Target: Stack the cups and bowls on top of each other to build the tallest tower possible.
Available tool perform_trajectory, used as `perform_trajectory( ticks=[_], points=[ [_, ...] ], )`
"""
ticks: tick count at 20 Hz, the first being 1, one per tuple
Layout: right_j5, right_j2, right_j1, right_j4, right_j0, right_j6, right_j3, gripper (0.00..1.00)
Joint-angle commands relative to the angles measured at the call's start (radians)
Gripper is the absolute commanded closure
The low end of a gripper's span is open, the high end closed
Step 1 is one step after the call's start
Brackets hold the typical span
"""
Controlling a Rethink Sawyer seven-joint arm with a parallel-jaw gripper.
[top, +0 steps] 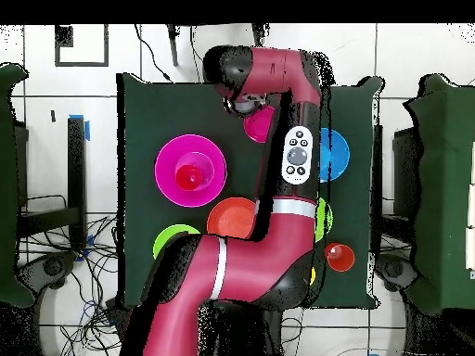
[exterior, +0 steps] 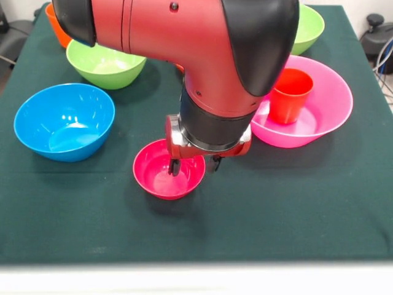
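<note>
I see my arm [exterior: 202, 55] reaching down, its spread tool [exterior: 193, 166] straddling the crimson bowl's [exterior: 161, 181] rim.

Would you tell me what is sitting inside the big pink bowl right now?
The big pink bowl holds one red cup, standing upright with its mouth up. Nothing else shows inside it, though the arm covers the bowl's left edge in the front view.
</note>
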Motion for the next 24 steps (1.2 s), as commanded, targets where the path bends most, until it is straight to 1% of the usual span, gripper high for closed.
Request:
perform_trajectory(
  ticks=[1,6,14,16,24],
  points=[
    [-0.078,0.049,0.026,0.026,-0.024,-0.003,0.175,0.0],
    [-0.094,0.042,0.034,0.052,-0.034,0.015,0.207,0.0],
    [-0.151,0.032,0.065,0.06,-0.042,0.022,0.235,0.0],
    [-0.152,0.036,0.08,0.065,-0.044,0.024,0.224,0.0],
    [-0.159,0.032,0.091,0.084,-0.044,0.03,0.229,0.0]
  ],
)
